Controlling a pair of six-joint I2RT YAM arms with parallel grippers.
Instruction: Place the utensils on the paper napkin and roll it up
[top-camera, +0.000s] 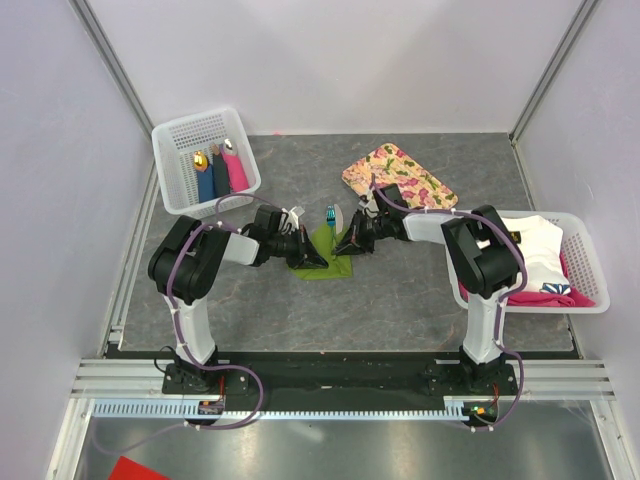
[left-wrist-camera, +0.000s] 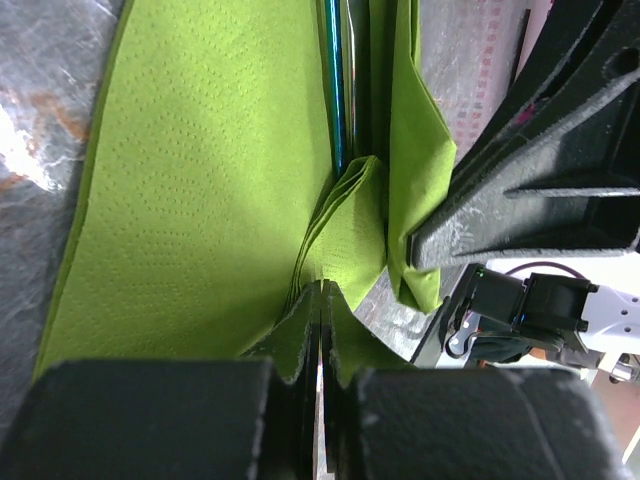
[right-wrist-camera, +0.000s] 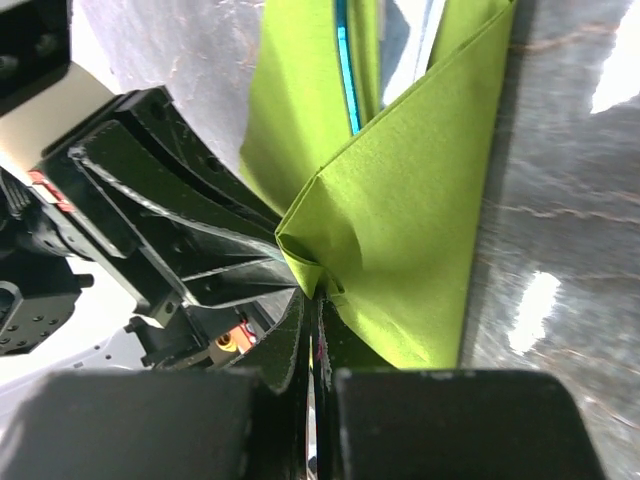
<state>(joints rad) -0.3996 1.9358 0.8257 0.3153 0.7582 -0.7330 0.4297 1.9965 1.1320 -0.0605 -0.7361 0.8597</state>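
Note:
The olive-green paper napkin (top-camera: 326, 260) lies crumpled on the grey table between both grippers. My left gripper (top-camera: 314, 259) comes in from the left, my right gripper (top-camera: 346, 245) from the right. A bright blue utensil (top-camera: 330, 214) sticks out past the napkin's far edge, with a pale one (top-camera: 339, 217) beside it. In the left wrist view my gripper (left-wrist-camera: 321, 290) is shut on a fold of the napkin (left-wrist-camera: 200, 180), and the blue utensil (left-wrist-camera: 335, 80) lies in the crease. In the right wrist view my gripper (right-wrist-camera: 318, 295) pinches a folded napkin corner (right-wrist-camera: 400, 230) below the blue utensil (right-wrist-camera: 347, 70).
A white basket (top-camera: 178, 140) at the back left holds dark blue and pink bundles with a gold piece. A pink-flowered mat (top-camera: 398, 178) lies behind the right gripper. Another white basket (top-camera: 585, 270) with white and pink cloths stands at the right edge.

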